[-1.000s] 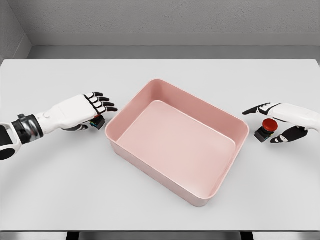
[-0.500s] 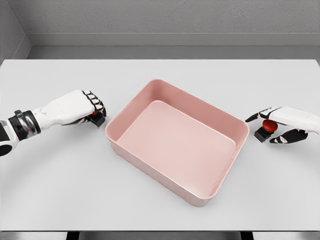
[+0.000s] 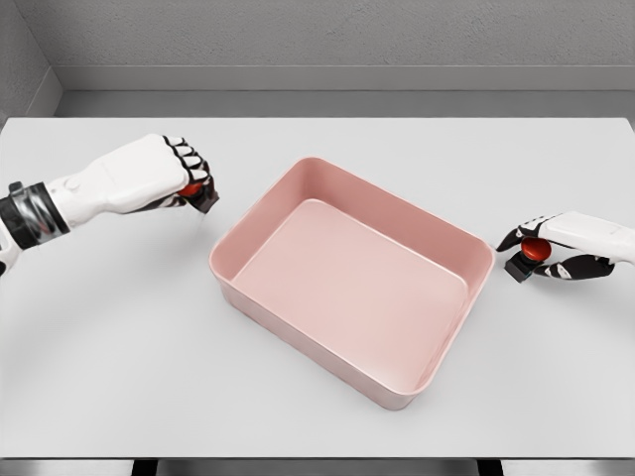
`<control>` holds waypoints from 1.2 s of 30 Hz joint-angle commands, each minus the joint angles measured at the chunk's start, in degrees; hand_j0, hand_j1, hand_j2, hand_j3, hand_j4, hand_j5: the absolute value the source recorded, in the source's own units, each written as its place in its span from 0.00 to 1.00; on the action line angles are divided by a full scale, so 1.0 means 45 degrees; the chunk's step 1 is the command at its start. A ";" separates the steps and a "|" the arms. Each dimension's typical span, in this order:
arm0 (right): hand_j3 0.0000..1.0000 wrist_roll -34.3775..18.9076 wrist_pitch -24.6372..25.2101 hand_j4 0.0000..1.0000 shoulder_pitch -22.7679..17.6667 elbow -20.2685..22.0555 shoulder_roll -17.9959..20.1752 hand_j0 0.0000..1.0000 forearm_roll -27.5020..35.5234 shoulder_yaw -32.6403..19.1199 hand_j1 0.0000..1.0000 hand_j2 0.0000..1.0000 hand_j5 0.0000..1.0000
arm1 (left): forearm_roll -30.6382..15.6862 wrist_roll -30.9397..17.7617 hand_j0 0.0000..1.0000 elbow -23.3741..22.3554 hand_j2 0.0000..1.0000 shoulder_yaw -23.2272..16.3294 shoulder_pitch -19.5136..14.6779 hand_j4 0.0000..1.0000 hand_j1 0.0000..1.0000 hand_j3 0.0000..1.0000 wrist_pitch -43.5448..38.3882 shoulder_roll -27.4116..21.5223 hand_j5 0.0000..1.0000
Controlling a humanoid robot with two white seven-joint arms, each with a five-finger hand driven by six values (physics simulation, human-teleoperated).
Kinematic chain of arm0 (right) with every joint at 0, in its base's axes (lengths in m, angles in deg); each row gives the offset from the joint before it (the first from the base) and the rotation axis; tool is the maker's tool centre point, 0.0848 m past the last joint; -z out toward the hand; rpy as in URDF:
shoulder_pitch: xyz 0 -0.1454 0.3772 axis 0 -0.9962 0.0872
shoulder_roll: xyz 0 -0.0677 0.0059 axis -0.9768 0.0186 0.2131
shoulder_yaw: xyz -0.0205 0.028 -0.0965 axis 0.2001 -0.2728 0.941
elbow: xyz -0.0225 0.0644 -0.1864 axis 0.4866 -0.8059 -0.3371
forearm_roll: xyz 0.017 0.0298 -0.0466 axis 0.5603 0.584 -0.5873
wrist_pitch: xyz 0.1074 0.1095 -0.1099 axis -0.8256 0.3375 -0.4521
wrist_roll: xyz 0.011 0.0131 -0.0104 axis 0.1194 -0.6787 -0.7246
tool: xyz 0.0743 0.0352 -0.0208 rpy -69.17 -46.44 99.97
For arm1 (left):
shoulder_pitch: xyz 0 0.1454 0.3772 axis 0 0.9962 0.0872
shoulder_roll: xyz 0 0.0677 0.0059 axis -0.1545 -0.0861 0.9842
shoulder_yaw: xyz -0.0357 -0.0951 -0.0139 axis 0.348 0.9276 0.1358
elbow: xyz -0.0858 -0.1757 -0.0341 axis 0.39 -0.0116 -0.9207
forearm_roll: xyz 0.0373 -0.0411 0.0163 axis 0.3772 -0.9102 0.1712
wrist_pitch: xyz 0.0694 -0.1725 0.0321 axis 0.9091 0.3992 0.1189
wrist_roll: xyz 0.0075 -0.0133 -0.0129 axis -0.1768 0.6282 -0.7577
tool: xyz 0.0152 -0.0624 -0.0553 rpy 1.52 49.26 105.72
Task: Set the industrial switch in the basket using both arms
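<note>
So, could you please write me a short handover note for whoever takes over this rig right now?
Left hand: fingers shut on one industrial switch, left of the pink basket.
Right hand: fingers shut on the second switch, low by the table, right of the basket.
Done: both switches grasped.
Left: carry both over the rim and release them inside; the basket holds nothing yet.

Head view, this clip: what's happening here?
A two-armed humanoid is loading red-button industrial switches into a pink basket at the middle of a white table. The left hand is curled around one switch, which looks raised off the table beside the basket's left corner. The right hand is closed around the other switch, low on the table right of the basket. The basket holds nothing.
</note>
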 commanded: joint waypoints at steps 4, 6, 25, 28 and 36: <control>0.54 -0.0018 -0.0014 0.54 0.0039 -0.0004 0.0019 0.54 0.0050 -0.0015 0.54 0.54 0.54 | -0.0375 0.0009 0.40 0.1536 0.40 0.0173 0.0000 0.40 0.40 0.40 -0.0007 -0.0034 0.40; 0.51 -0.0057 -0.0033 0.51 0.0039 -0.0004 0.0019 0.51 0.0050 -0.0015 0.51 0.51 0.51 | -0.0375 -0.0011 0.40 0.1673 0.40 0.0193 -0.0059 0.40 0.40 0.40 -0.0007 -0.0014 0.40; 0.47 -0.0135 -0.0854 0.47 0.0898 0.0191 0.0195 0.47 -0.0087 -0.0113 0.47 0.47 0.47 | -0.0415 -0.0362 0.40 0.2572 0.40 -0.0295 0.0000 0.40 0.40 0.40 -0.0007 0.2075 0.40; 0.47 -0.0135 -0.0874 0.47 0.1074 0.0386 0.0371 0.47 -0.0087 -0.0133 0.47 0.47 0.47 | -0.0278 -0.1084 0.40 0.2552 0.40 -0.0978 0.0000 0.40 0.40 0.40 -0.0007 0.2290 0.40; 0.46 -0.0155 -0.0956 0.46 0.1562 0.0737 0.0703 0.46 -0.0087 -0.0152 0.46 0.46 0.46 | -0.0160 -0.1827 0.95 0.2317 0.95 -0.1526 0.0000 0.95 0.95 0.95 -0.0007 0.3013 0.95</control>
